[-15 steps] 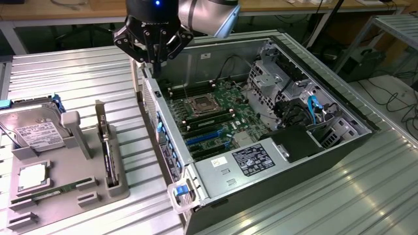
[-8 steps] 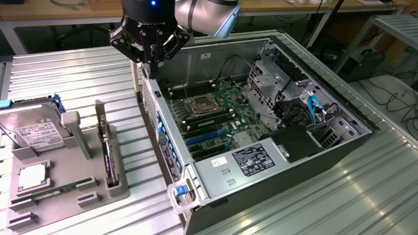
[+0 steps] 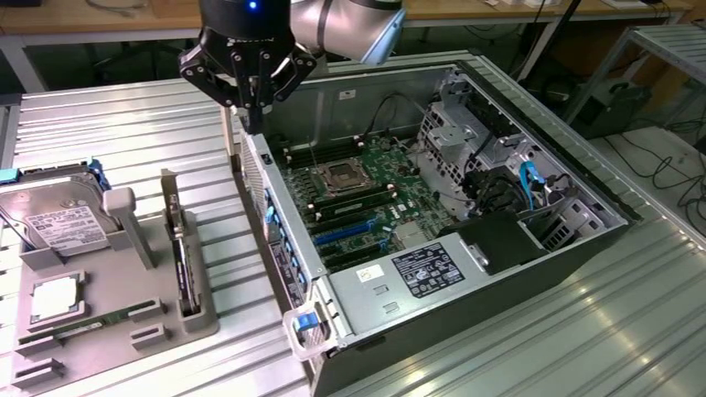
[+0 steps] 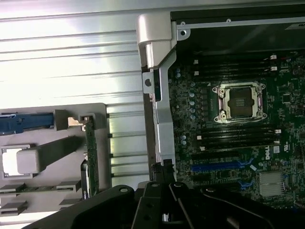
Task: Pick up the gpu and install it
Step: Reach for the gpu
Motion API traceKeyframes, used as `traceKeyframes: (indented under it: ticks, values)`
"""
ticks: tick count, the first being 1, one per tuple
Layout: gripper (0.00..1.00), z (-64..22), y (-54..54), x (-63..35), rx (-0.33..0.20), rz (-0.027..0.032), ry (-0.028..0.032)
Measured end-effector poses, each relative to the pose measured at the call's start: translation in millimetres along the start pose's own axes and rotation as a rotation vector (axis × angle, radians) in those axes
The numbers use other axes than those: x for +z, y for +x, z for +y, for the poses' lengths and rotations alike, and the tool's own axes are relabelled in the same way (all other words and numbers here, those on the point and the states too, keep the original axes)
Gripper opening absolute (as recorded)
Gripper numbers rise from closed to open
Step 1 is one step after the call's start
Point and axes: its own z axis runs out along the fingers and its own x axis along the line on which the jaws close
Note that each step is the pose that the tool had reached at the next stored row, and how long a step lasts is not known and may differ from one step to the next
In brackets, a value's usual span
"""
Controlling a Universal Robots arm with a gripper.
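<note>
Steel case (image 3: 474, 322) lying open | grey tray (image 3: 132, 289) just off its rear, exterior view's left | gpu (image 3: 182, 265) parked on edge in tray slot, long axis parallel to case's rear wall | claw (image 3: 255, 120) pinched shut, empty, hovering over that wall, so gpu lower and toward exterior view's left

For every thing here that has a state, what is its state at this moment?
gripper: shut, holding nothing, over the computer case wall.
gpu: standing on edge in the gray holder, not picked up.
computer case: lying on its side, open.
blue card slots: empty.
hard drive: resting in the gray holder.
</note>
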Motion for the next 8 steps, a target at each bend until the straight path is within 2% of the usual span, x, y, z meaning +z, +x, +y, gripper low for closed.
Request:
traceKeyframes:
  ticks: [8]
  values:
    - [0.11, -0.5, 5.5, -0.2, 0.0, 0.0, 0.0]
